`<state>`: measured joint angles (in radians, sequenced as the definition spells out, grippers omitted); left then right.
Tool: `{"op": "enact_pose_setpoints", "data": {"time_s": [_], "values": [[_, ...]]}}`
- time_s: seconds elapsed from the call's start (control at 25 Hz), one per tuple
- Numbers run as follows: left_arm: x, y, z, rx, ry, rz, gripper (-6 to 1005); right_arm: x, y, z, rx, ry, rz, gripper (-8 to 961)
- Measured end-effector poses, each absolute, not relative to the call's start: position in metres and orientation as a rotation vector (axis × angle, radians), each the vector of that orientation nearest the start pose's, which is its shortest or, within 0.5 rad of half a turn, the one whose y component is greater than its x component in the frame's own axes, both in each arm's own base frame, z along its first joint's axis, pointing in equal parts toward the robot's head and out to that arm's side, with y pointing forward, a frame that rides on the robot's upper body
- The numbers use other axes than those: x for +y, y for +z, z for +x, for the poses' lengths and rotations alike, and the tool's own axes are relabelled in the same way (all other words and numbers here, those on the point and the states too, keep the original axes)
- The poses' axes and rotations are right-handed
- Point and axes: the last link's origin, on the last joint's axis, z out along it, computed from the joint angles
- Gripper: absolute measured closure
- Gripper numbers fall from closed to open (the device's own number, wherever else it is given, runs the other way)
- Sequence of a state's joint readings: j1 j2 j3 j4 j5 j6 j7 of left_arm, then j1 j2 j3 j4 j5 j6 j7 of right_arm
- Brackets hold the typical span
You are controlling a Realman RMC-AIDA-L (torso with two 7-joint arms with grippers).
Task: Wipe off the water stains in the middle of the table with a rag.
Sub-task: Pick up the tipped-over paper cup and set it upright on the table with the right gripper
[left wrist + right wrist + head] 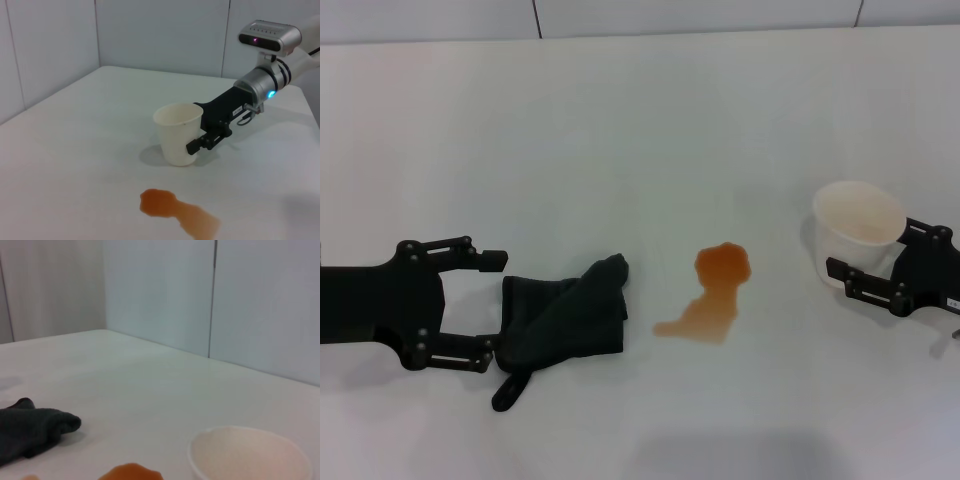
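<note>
The water stains (715,295) are an orange-brown puddle with a thin tail in the middle of the white table (640,130). A dark grey rag (565,315) lies crumpled just left of the puddle. My left gripper (498,310) is open, its two fingers on either side of the rag's left edge. My right gripper (870,252) is at the right, closed around an upright white cup (858,225) standing on the table. In the left wrist view one of its fingers (202,142) presses on the cup (179,132), behind the puddle (177,212). The right wrist view shows the rag (30,432), the puddle's edge (131,472) and the cup (250,455).
Grey wall panels (620,15) stand behind the table's far edge. Bare table surface lies beyond the puddle and in front of it.
</note>
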<state>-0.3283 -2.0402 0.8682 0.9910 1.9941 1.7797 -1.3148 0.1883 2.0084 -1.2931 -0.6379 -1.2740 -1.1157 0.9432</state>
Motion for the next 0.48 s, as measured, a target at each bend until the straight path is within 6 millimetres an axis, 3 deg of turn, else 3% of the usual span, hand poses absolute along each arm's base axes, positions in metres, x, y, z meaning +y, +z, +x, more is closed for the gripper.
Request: {"op": "enact_pose_setpoints", "data": {"time_s": [0.36,0.48], "values": [[0.2774,0.0393,-0.2752,-0.275,-0.483,-2.926,110,0.2821,-0.0091,0.3396,0.501,0.513,-2.383,248],[0.2774,0.0393,-0.2752,-0.275,-0.483,-2.926,110,0.2815,-0.0093,0.3405,0.506,0.511,-2.383,201]]}}
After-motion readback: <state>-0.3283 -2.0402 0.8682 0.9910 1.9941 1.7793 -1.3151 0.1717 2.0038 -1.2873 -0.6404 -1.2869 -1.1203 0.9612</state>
